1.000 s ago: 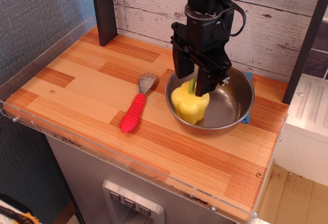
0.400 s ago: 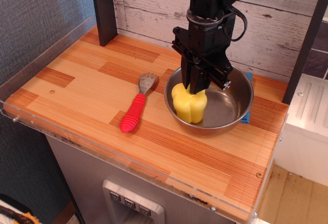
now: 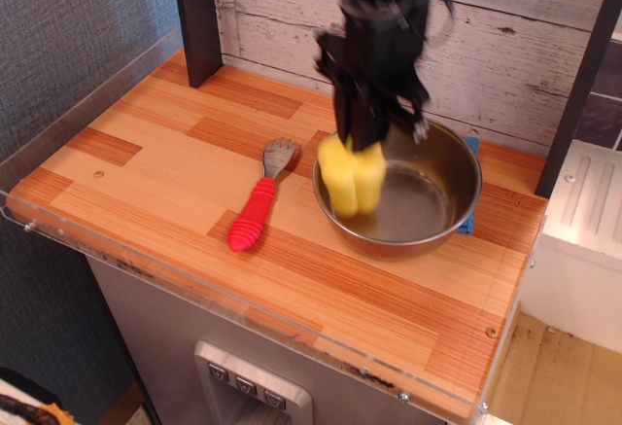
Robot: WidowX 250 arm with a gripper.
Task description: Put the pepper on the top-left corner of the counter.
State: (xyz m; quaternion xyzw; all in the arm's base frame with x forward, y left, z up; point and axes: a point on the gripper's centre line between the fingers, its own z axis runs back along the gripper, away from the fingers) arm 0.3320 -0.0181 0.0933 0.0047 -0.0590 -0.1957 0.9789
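Observation:
The yellow pepper (image 3: 351, 178) hangs from my black gripper (image 3: 361, 141), which is shut on its top where the stem is hidden. The pepper is lifted over the left part of the steel bowl (image 3: 428, 206), its lower end still below the bowl's rim. The image is blurred by motion around the gripper. The wooden counter (image 3: 165, 167) of striped planks stretches left, and its top-left corner (image 3: 185, 70) lies by a dark post.
A red-handled fork (image 3: 258, 203) lies on the counter left of the bowl. A dark vertical post (image 3: 197, 17) stands at the back left. A clear acrylic rim (image 3: 87, 89) edges the counter. A white unit (image 3: 583, 240) stands at the right.
The gripper closed on the pepper's top and lifted it up and slightly left out of the bowl's bottom. The fork and bowl have not moved.

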